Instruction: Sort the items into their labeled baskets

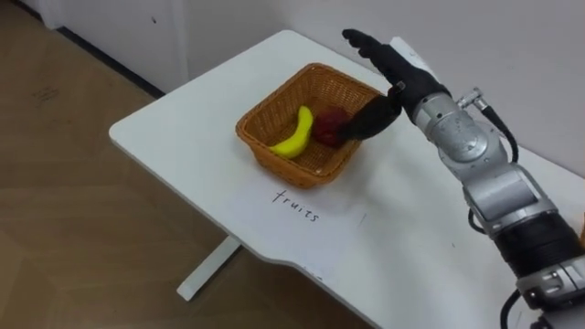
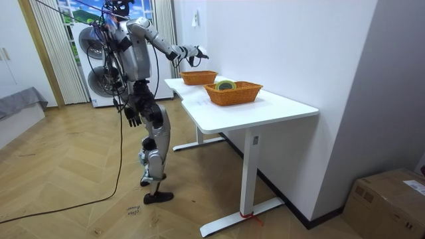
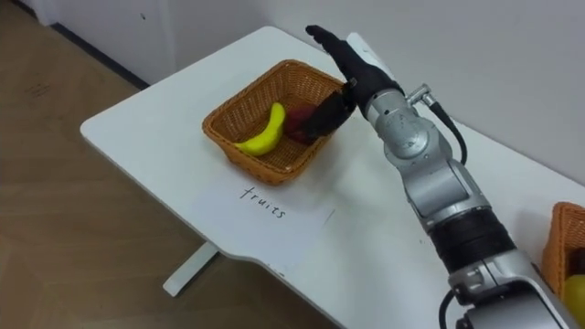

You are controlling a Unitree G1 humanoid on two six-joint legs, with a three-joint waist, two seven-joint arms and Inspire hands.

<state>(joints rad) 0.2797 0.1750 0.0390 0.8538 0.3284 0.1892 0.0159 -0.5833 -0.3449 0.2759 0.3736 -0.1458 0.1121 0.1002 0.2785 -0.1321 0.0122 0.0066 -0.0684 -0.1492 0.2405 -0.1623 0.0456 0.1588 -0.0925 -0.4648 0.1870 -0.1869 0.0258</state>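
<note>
Now right hand (image 1: 393,69) outstretched over fruit basket (image 1: 285,164), fingers (image 1: 361,38) straight.

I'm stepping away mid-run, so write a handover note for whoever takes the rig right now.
Right hand: open, over the fruit basket, thumb by the red fruit.
Left hand: hangs at the robot's side.
Done: banana and red fruit lie in the fruit basket; a yellow-green item sits in the second basket.
Left: probably withdraw the right hand, then look for anything unsorted.
</note>
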